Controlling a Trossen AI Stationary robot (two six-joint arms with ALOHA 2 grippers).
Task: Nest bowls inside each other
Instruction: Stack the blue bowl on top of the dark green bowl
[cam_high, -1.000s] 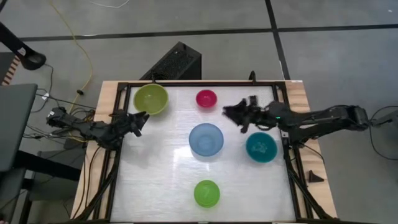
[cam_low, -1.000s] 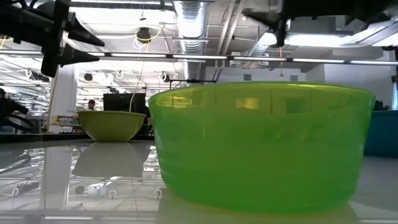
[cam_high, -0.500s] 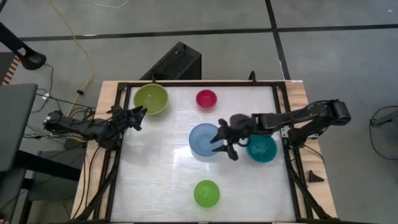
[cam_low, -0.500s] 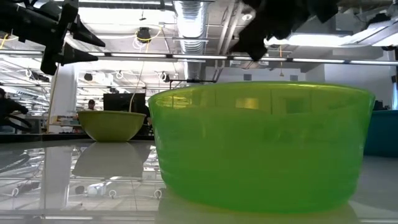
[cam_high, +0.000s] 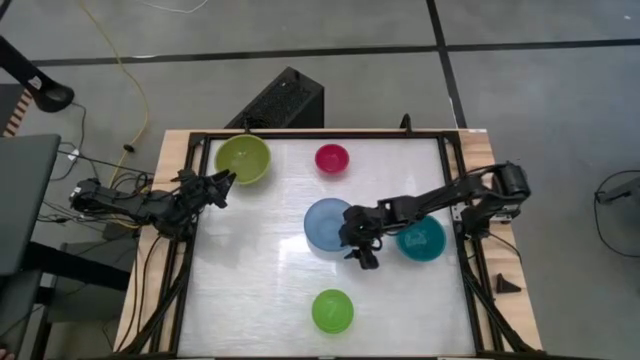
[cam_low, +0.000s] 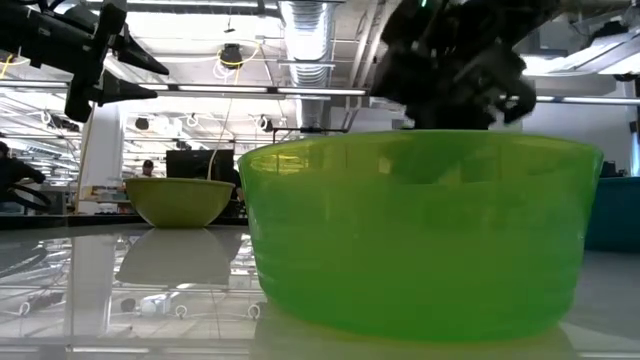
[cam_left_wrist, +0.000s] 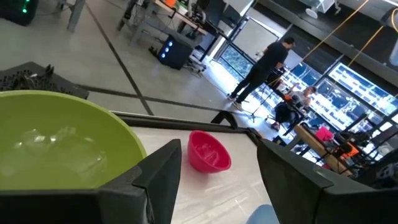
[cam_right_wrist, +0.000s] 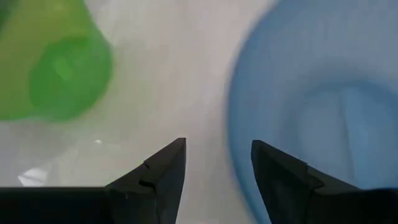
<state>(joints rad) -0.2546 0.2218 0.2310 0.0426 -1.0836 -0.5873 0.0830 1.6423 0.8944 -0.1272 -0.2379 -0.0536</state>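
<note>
Five bowls stand upright on their bases on the white table. The olive-yellow bowl (cam_high: 243, 158) is at the far left, the pink bowl (cam_high: 332, 158) far centre, the light blue bowl (cam_high: 328, 226) in the middle, the teal bowl (cam_high: 421, 239) to its right, and the green bowl (cam_high: 332, 311) near the front edge. My right gripper (cam_high: 360, 250) is open and tilted downward at the blue bowl's near-right rim (cam_right_wrist: 239, 143); in the right wrist view one finger (cam_right_wrist: 277, 171) shows over the bowl's inside and one outside. My left gripper (cam_high: 224, 184) waits open beside the olive bowl (cam_left_wrist: 62, 143).
The table has a black frame with a wooden border (cam_high: 480, 150). A black box (cam_high: 285, 100) stands on the floor behind the far edge. The green bowl (cam_low: 420, 235) fills the low view. A person (cam_left_wrist: 264, 65) stands far off in the room.
My right gripper has swung from the far right, beyond the teal bowl, toward the table's middle and near edge. It has come down and tipped its fingers downward at the light blue bowl's rim. The bowls have not moved.
</note>
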